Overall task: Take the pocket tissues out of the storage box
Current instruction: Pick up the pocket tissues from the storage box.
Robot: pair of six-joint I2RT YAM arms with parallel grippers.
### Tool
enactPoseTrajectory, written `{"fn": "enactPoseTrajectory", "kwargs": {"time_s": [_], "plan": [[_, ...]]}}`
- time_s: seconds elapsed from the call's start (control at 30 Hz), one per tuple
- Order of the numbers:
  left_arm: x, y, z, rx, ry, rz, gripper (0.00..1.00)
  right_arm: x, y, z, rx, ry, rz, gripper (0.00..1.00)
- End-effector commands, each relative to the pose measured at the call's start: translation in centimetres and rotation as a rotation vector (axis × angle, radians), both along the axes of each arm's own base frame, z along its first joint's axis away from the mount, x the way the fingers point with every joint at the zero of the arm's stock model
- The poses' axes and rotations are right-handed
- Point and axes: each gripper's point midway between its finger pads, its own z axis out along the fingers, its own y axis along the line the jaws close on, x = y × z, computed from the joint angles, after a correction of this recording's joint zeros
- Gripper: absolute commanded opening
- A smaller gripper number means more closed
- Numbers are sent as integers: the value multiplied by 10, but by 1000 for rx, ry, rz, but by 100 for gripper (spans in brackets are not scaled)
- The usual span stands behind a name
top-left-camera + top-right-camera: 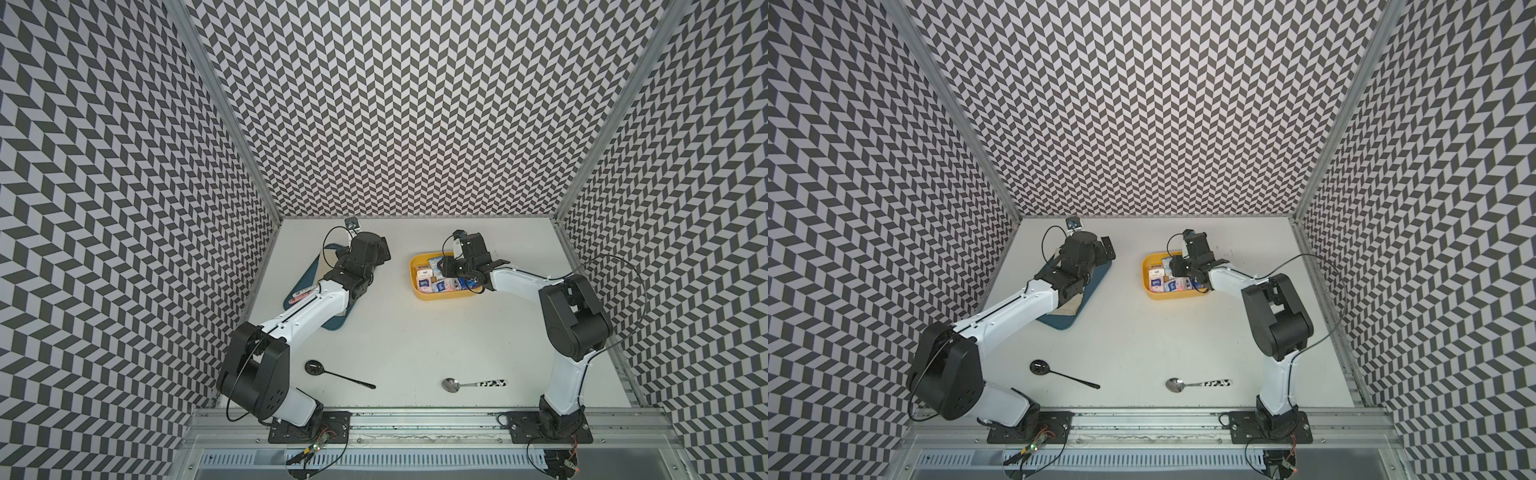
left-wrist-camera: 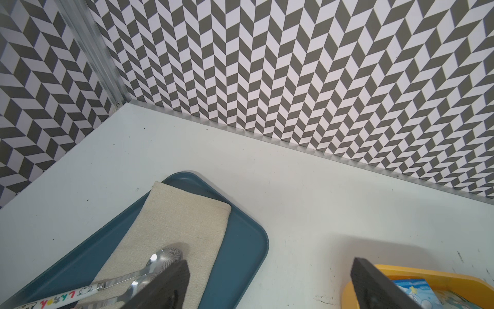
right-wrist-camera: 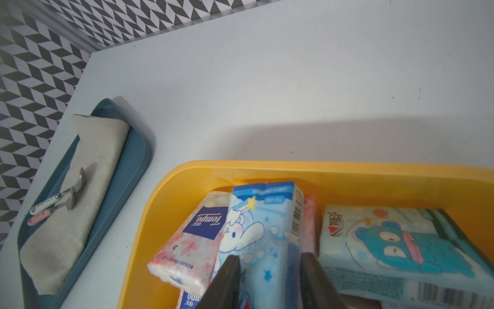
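The yellow storage box (image 1: 414,275) (image 1: 1145,276) sits at the back right of the table and holds several pocket tissues (image 1: 432,283) (image 1: 1167,285). In the right wrist view a pale blue cartoon pack (image 3: 264,227) stands tilted above the others, and my right gripper (image 3: 270,256) is closing on it, one finger on each long side. Beside it lie a white-pink pack (image 3: 187,240) and a teal cartoon pack (image 3: 387,240). My left gripper (image 2: 267,286) hangs open and holds nothing, over the edge of the dark-blue tray, with the box's corner (image 2: 441,275) behind one finger.
A dark-blue tray (image 1: 332,325) (image 2: 240,240) (image 3: 131,166) with a beige cloth (image 2: 181,219) and two spoons (image 2: 160,259) lies at the back left. A black spoon (image 1: 336,374) and a metal spoon (image 1: 469,384) lie near the front edge.
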Motion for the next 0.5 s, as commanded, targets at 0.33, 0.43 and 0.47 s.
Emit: {"fn": "enactPoseTrajectory", "kwargs": {"time_s": [0.33, 0.43, 0.47], "plan": [[-7, 3, 30, -42, -78, 6, 99, -10, -2, 2, 20, 12, -8, 8], [-9, 4, 34, -46, -86, 6, 99, -9, -1, 14, 34, -9, -6, 5], [-9, 4, 34, -48, -87, 7, 99, -10, -1, 18, 37, -16, -6, 3]]}}
